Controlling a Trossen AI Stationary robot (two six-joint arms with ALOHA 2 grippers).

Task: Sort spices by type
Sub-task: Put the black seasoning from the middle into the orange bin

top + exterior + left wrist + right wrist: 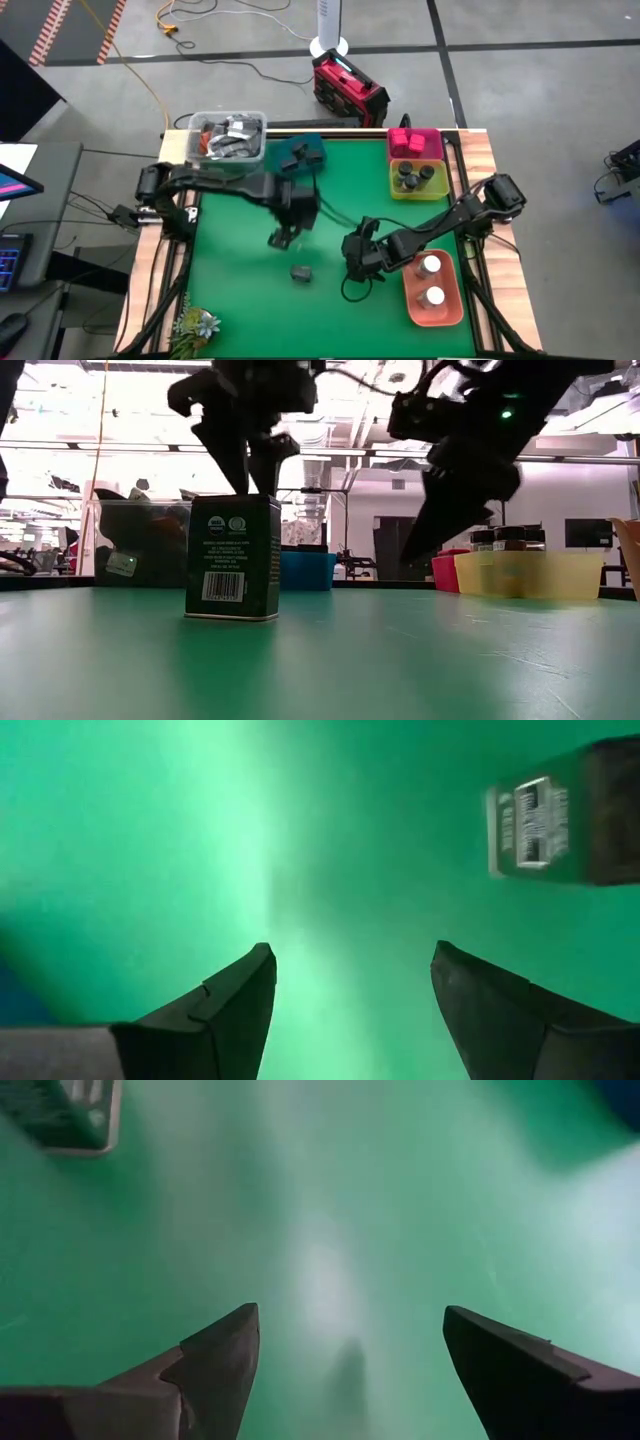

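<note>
From where I stand, one spice is left to sort: a dark grey rectangular tin (301,273) standing upright alone on the green mat (240,290), toward the near middle.

On the left, the left gripper (283,238) hangs over the mat just beyond the tin, fingers spread and holding nothing. I judge this the reach for the tin; the next move calls for the arm to come nearer and lower until the fingers straddle it, then close.

To the right, the right gripper (358,270) hovers near the tin, also spread and empty.

At the far left of the table sits a clear tub of clutter (228,137), with a teal tray (303,153) beside it. At the right are a pink tray (414,143), a yellow tray (418,180) of dark-lidded jars and a salmon tray (433,288) of white-capped jars. Beyond the table, a red case (349,88) rests on the grey floor.
</note>
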